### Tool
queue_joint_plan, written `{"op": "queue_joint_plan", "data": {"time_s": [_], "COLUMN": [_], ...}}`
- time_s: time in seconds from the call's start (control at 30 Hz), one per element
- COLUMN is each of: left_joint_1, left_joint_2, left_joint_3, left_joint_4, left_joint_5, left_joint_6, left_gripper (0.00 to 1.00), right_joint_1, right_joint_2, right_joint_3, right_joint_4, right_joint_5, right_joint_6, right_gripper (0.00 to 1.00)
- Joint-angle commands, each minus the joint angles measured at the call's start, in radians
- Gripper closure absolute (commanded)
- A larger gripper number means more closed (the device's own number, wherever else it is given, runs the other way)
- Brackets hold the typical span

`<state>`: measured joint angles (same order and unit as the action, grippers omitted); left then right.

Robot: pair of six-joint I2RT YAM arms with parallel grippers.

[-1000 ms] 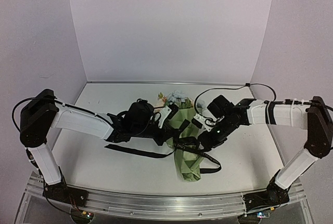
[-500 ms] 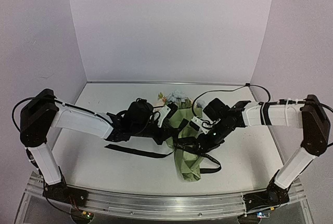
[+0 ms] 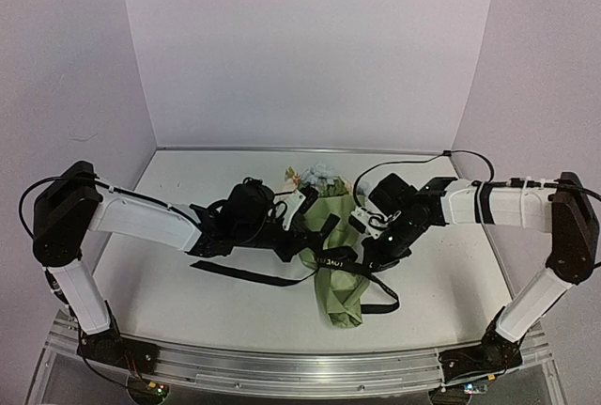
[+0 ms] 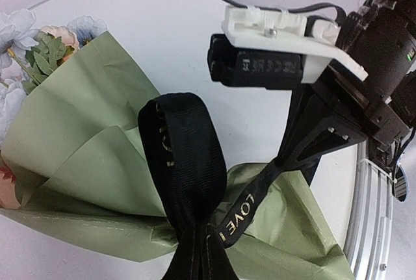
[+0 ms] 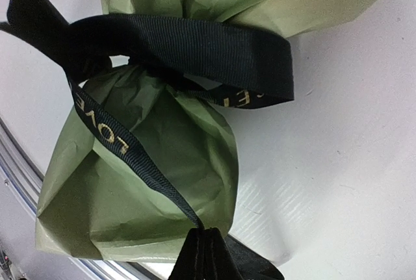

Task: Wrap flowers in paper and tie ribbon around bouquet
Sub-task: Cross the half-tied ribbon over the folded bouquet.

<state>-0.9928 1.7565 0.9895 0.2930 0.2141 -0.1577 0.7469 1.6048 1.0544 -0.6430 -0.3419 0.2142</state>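
The bouquet (image 3: 336, 264) lies mid-table, a cone of sage green paper (image 4: 84, 143) with the flowers (image 3: 317, 178) showing at its far, wide end. The black ribbon (image 3: 335, 258) with pale lettering circles the cone's narrow part. One tail trails left on the table, and a loop lies to the right. My left gripper (image 3: 305, 241) is shut on a bunched loop of ribbon (image 4: 185, 156) at the cone's left side. My right gripper (image 3: 368, 257) is shut on a lettered ribbon strand (image 5: 110, 134) on the right side. That strand runs taut between the two grippers.
The white table (image 3: 188, 189) is enclosed by pale walls at the back and both sides. A metal rail (image 3: 282, 367) runs along the near edge. A black cable (image 3: 413, 161) loops over the right arm. The cone's folded lower end (image 5: 143, 189) points toward the rail.
My right gripper has shut on the lettered ribbon strand beside the cone after edging in toward it. The left gripper keeps its hold and has barely moved.
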Motion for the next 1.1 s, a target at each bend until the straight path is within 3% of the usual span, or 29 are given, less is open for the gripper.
{"op": "queue_joint_plan", "data": {"time_s": [0.0, 0.47, 0.73, 0.9, 1.07], "left_joint_1": [0.007, 0.006, 0.006, 0.006, -0.007], "left_joint_2": [-0.054, -0.074, -0.074, -0.084, -0.110], "left_joint_3": [-0.013, -0.025, -0.026, -0.035, -0.063], "left_joint_4": [0.044, 0.057, 0.051, 0.075, 0.128], "left_joint_5": [0.032, 0.063, 0.053, 0.068, 0.115], "left_joint_6": [-0.003, -0.012, -0.018, -0.018, 0.002], "left_gripper": [1.00, 1.00, 1.00, 1.00, 1.00], "right_joint_1": [-0.029, -0.072, -0.072, -0.071, -0.069], "right_joint_2": [-0.020, 0.139, 0.134, 0.123, 0.103], "right_joint_3": [0.099, 0.381, 0.426, 0.377, 0.211], "right_joint_4": [-0.087, -0.291, -0.320, -0.290, -0.055], "right_joint_5": [0.066, 0.150, 0.100, -0.097, -0.167], "right_joint_6": [0.001, -0.172, -0.249, -0.014, 0.258], "right_gripper": [1.00, 1.00, 1.00, 1.00, 1.00]}}
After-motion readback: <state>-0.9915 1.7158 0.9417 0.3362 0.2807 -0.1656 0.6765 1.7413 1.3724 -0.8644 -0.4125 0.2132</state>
